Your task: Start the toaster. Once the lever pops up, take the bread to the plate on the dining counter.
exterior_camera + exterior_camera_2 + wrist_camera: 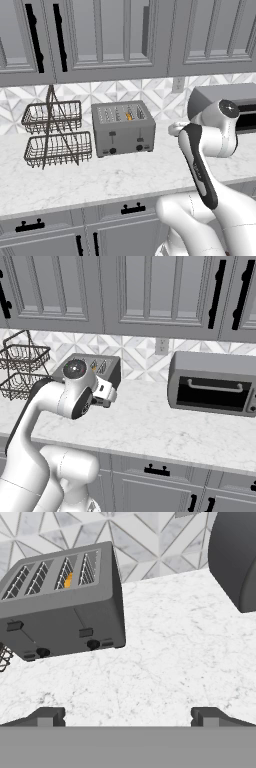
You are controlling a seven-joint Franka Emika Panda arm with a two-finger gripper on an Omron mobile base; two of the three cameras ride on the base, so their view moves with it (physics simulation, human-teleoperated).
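Toaster [123, 128] upright on worktop, lever face toward near edge, long axis left-right, bread [129, 116] edge-on in third slot; gripper [128, 714] fingers spread wide, holding nothing.

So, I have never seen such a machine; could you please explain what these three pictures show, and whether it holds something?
The white jointed shape is a robot arm in a computer-drawn kitchen. Two pictures come from cameras on its base, looking forward over the arm from its left and its right. The third comes from a camera on the hand itself; the two small dark tips at its bottom belong to the claw. They stand wide apart with nothing between them, so the claw is open and holds nothing.

On the marble worktop stands a grey four-slot toaster. A yellow-orange edge of bread shows in one slot. Left of it is a two-tier wire basket rack; right of it, a wider dark oven-like appliance. Grey cabinets hang above.
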